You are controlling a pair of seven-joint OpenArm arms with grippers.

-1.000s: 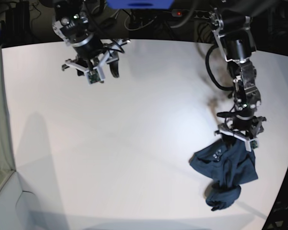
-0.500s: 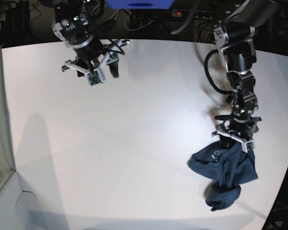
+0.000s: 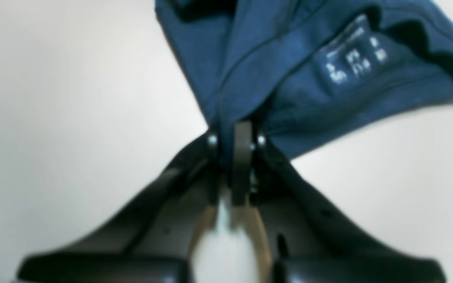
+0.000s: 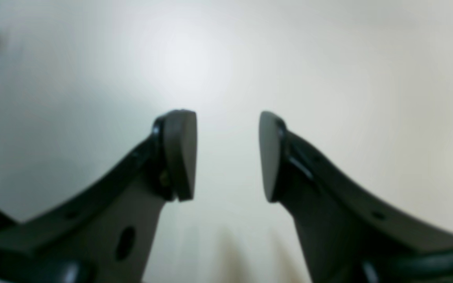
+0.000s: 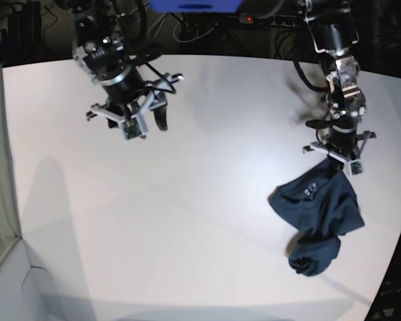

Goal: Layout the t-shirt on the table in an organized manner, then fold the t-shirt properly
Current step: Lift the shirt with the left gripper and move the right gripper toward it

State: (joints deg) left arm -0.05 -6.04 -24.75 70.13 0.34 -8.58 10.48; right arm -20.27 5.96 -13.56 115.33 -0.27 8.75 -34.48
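Navy t-shirt (image 5: 317, 207) lies bunched near the bench's (image 5: 200, 200) curved edge, on the base view's right, its lower part rolled into a lump closest to that edge. A white printed label (image 3: 354, 59) shows inside the neck. The left tool (image 3: 236, 143) is pinched tight on a fold of the shirt's upper edge, cloth gathering into its tips. Well apart, over bare bench, the right tool (image 4: 228, 155) hangs with its pads (image 4: 179, 153) parted, gripping nothing.

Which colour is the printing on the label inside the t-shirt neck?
White, on the dark navy t-shirt; the label shows best in the left wrist view.
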